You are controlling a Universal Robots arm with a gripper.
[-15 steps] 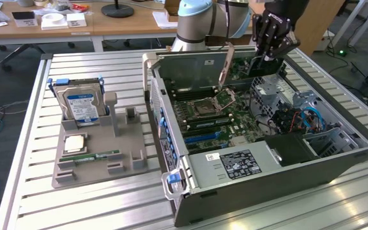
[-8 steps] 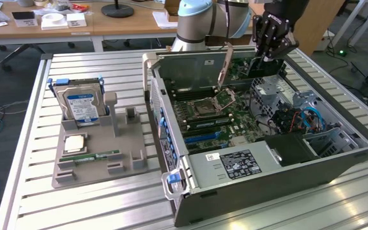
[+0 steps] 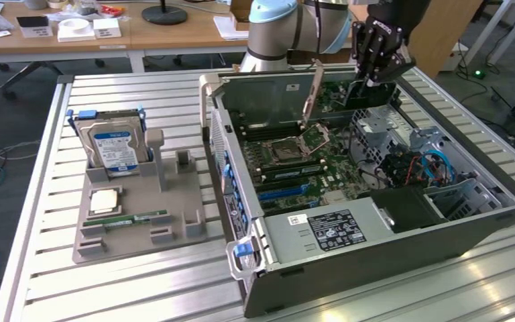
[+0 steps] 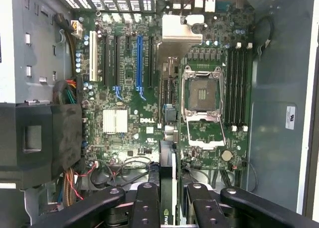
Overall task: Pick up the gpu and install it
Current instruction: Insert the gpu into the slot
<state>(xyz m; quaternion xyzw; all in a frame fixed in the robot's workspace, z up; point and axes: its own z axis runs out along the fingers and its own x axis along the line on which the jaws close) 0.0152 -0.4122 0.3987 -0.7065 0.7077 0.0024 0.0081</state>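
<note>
The gripper (image 3: 373, 79) hangs over the far end of the open computer case (image 3: 374, 268). Its 2 black finger sets are clamped on the gpu (image 3: 369, 97). It grips the card by the upper edge, so the card hangs upright with its lower edge facing the board, which I judge to be the attitude needed for pressing it into a slot.

From the wrist, the gpu (image 4: 167, 161) shows edge-on as a thin dark strip with a sliver of green, pinched between the jointed fingers (image 4: 147, 203) of the gripper (image 4: 172, 195). It sits above the motherboard (image 4: 124, 138) and is not seated in any slot. The long blue slot (image 4: 139, 63) runs parallel to the card but lies apart from it.

The case is grey sheet metal, laid on its side with the panel off so the board faces up. The board is glossy green, ribbed with black slots, and the silver CPU socket (image 4: 202, 93) stands with its frame lifted.

The table (image 3: 150, 295) is ribbed aluminium slats. Toward its edge at the exterior view's left sits a matte grey moulded tray (image 3: 132, 241). The tray props a silver hard drive (image 3: 115, 147) upright and cradles a narrow green RAM stick (image 3: 132, 218) and a square metal processor (image 3: 105, 200), each in its own fitted pocket.
</note>
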